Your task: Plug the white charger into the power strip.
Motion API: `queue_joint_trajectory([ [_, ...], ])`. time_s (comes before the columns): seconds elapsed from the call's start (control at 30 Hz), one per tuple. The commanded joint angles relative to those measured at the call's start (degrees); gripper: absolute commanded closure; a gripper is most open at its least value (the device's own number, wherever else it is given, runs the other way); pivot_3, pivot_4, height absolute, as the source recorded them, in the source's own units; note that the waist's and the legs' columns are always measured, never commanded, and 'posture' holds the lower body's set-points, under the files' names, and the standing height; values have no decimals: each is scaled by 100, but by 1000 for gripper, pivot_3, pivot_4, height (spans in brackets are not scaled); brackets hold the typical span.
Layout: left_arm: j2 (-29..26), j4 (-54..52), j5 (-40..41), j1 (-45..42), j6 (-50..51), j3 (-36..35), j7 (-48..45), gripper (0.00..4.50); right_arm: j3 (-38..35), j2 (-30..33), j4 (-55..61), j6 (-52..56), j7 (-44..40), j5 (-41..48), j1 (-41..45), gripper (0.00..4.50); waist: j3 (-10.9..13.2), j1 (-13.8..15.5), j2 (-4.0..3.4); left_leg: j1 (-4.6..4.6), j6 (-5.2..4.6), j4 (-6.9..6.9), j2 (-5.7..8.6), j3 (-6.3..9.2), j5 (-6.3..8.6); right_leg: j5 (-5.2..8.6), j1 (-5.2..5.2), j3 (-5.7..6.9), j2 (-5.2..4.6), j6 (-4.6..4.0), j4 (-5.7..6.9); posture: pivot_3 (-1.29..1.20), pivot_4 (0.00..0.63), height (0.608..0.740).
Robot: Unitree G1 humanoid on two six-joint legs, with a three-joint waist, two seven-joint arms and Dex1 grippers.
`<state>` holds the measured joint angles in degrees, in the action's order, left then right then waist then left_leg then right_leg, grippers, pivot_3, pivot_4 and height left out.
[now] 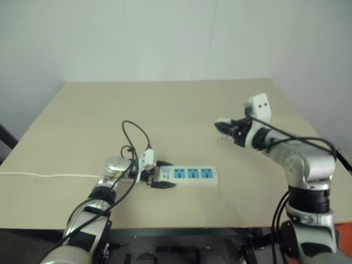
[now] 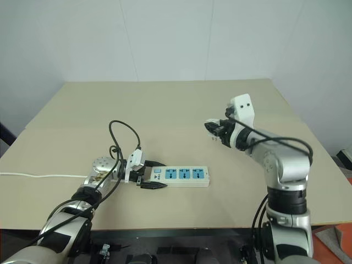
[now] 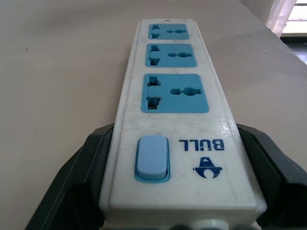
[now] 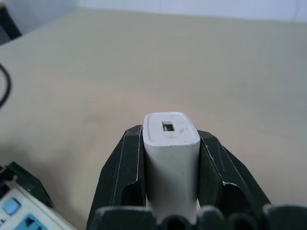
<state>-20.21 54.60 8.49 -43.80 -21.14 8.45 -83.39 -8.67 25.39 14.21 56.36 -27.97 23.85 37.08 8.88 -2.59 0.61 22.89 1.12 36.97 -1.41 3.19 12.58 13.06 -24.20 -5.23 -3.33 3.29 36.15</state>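
Observation:
The power strip is a long white bar with three blue socket faces, lying flat near the table's front edge. My left gripper is shut on its switch end, one black finger against each long side. The blue switch sits between the fingers. My right gripper hangs above the table to the right of and beyond the strip, pointing left. It is shut on the white charger, whose flat end with a small port faces away from the wrist.
The beige table stands against pale walls. A thin white cord runs from the strip's end to the table's left edge. A black cable loops up above my left wrist.

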Motion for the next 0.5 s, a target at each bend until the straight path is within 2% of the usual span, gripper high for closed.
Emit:
queue_joint_trajectory([
  [0.03, -29, 180, -221, -46, -106, 22, 139, 1198, 109, -392, 263, -1062, -396, 232, -317, 3378, 1, -10, 3, -4, 0, 0, 0, 0, 0, 1, 5, 0, 1, 2, -1, 0, 150, 740],
  [0.27, -36, 446, -278, -43, -219, 36, 82, 1198, 443, -738, -225, -1989, -1463, 629, -511, 3378, 1, -6, 3, -14, 0, 1, -1, 0, -1, 3, 15, -1, 1, 7, 1, 0, 150, 740],
  [0.5, 0, 470, -269, -69, -205, 54, 19, 1198, 1097, -1047, -851, -2905, -1939, 293, -597, 3378, 1, -10, 3, -22, 0, 0, -2, 0, -1, 4, 18, -3, 4, 9, 4, 0, 150, 740],
])
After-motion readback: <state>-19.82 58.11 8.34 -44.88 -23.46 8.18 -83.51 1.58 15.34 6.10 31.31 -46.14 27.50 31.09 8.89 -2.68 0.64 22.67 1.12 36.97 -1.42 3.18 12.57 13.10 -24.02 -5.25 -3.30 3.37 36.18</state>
